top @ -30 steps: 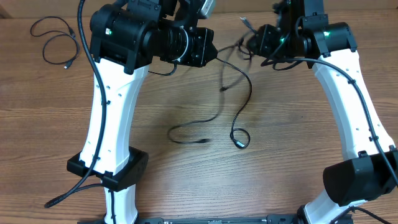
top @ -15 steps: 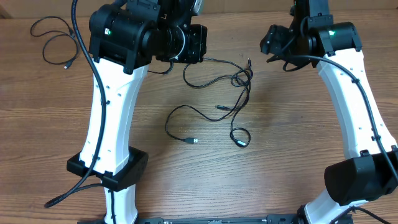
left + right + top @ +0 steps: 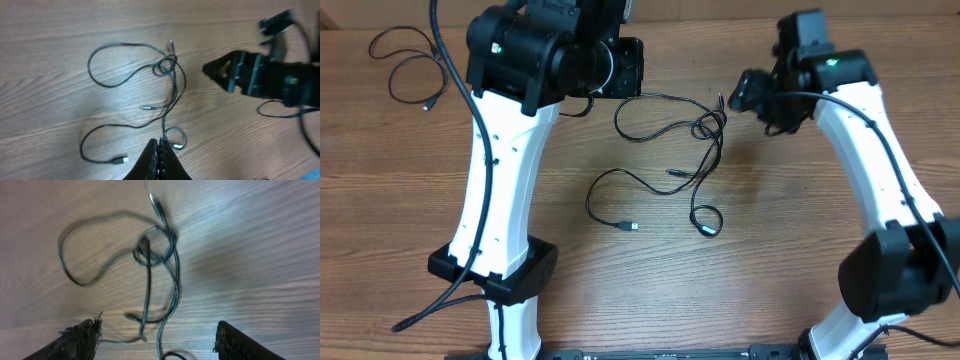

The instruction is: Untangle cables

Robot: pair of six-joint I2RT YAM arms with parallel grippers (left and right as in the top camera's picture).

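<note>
**One knot to be worked loose at mid-bench**

One loose cable (image 3: pixel 408 62) is seen at the far left of the bench (image 3: pixel 800 250), coiled by itself and well apart from the rest; it is judged to need no more work. To its right, the left fingers (image 3: pixel 160 152) are pressed together above the wood, and nothing is seen pinched between them. The tangle (image 3: pixel 660 170) is spread over the middle of the bench. A silvery plug (image 3: pixel 632 227) lies at its lower left, a small loop (image 3: pixel 705 220) at its lower right, and long open strands run up between them. At its upper right the strands are drawn into a knot (image 3: pixel 150 250), with one plug end sticking out just above it. The right fingers (image 3: pixel 157 324) are spread wide over that knot, empty and touching nothing.

The step in hand is judged to be a fresh grasp at the knot. It would be done best if a single strand just beside the crossing were taken, not the whole bunch. That strand should then be drawn outward gently while the rest is pinned, so that the knot is opened and not tightened.
</note>
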